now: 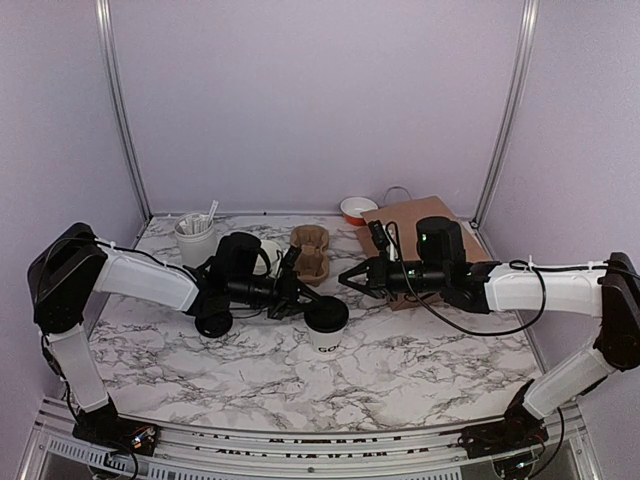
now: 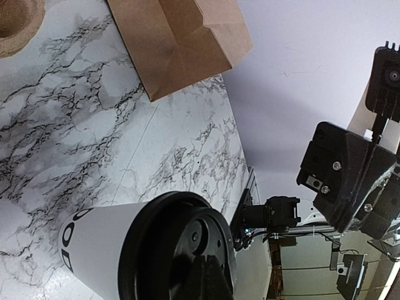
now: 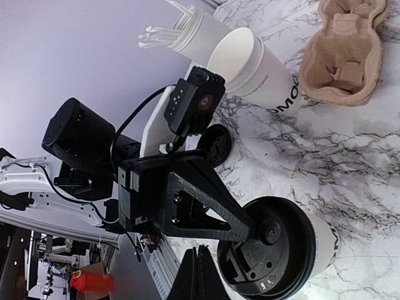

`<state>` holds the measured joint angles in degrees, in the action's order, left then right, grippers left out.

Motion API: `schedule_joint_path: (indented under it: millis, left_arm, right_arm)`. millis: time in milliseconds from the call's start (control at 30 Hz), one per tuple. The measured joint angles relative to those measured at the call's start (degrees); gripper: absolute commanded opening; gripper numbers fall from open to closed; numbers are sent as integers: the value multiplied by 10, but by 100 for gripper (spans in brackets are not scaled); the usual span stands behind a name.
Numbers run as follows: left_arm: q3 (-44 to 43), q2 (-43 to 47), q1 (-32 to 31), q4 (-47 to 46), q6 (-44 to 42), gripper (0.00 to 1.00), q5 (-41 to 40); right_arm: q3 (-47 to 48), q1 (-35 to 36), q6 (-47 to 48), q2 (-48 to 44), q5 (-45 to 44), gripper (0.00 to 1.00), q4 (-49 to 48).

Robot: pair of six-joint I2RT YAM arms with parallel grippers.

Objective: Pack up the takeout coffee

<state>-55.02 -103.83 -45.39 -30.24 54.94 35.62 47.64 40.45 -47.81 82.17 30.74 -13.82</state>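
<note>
As it stands on table (image 1: 420, 350), takeout coffee (image 1: 327, 338) upright, black lid (image 1: 326, 311) up.

One each: lidded cup (image 1: 326, 322), open cup (image 3: 256, 69), loose lid (image 3: 217, 147), stick canister (image 1: 193, 240), pulp tray (image 1: 310, 255), paper bag (image 1: 412, 212), bowl (image 1: 357, 209).

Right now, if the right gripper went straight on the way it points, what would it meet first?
Probably the left gripper, which faces it tip to tip near the takeout coffee; their relative height is unclear.

open paper cup (image 3: 262, 65): "OMO", small print ending "COFFEE" | lidded coffee cup (image 1: 326, 325): dark letters, seemingly "GO", rest hidden
</note>
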Motion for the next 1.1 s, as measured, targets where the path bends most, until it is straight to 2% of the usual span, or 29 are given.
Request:
schedule_joint_path:
  millis: [200, 500, 833, 967, 1100]
  left_arm:
    - [-8, 15, 0, 26, 2, 0, -1]
    - [-42, 87, 0, 62, -5, 0, -11]
    - [-44, 94, 0, 98, -19, 0, -26]
    - [-44, 94, 0, 110, -26, 0, -30]
    - [-44, 94, 0, 118, -30, 0, -31]
  right_arm:
    - [0, 0, 4, 0, 0, 0, 7]
    - [12, 0, 13, 2, 4, 0, 4]
    - [-52, -2, -35, 113, 50, 0, -148]
    - [-52, -2, -37, 109, 49, 0, -141]
    - [-39, -2, -25, 92, 39, 0, -90]
